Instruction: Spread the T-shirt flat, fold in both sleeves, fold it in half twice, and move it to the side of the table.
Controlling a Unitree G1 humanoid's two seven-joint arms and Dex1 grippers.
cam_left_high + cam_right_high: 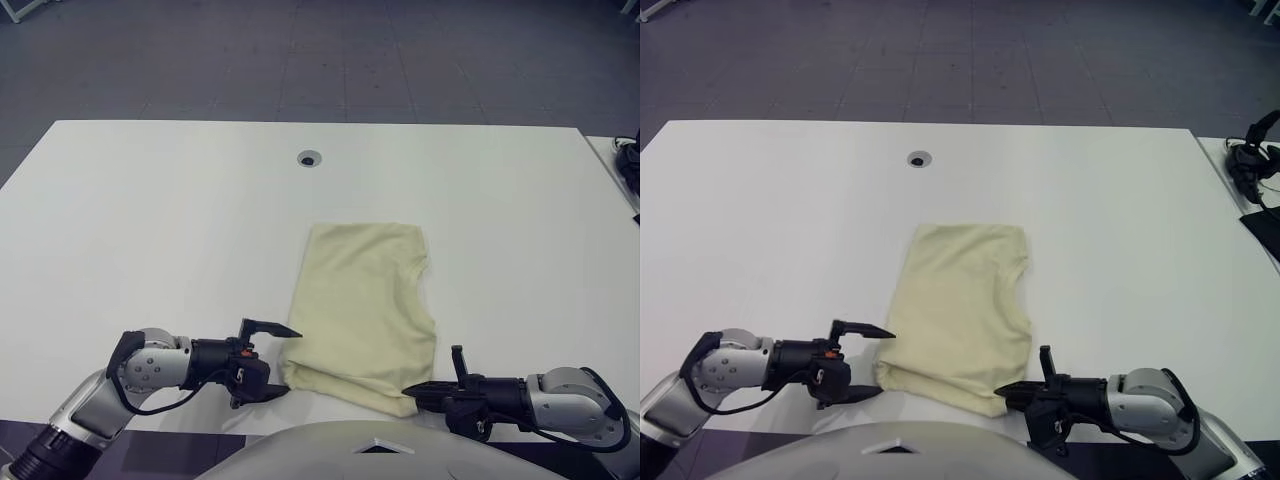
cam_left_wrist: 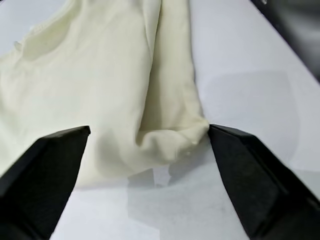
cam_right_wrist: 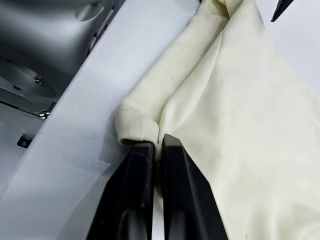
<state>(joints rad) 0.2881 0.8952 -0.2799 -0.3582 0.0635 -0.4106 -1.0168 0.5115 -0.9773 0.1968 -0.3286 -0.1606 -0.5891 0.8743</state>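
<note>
**A:** T-shirt (image 1: pixel 365 305), where is it?

**B:** It's folded into a long pad on the table (image 1: pixel 150 220), between my two claws. My left claw (image 1: pixel 292 362) is spread wide, and one near corner of the shirt sits in its gap.

**A:** And the right?

**B:** My right claw (image 1: pixel 408 392) has its fingers pressed together, tips touching the other near corner. I can't tell whether cloth is caught between them.
</note>
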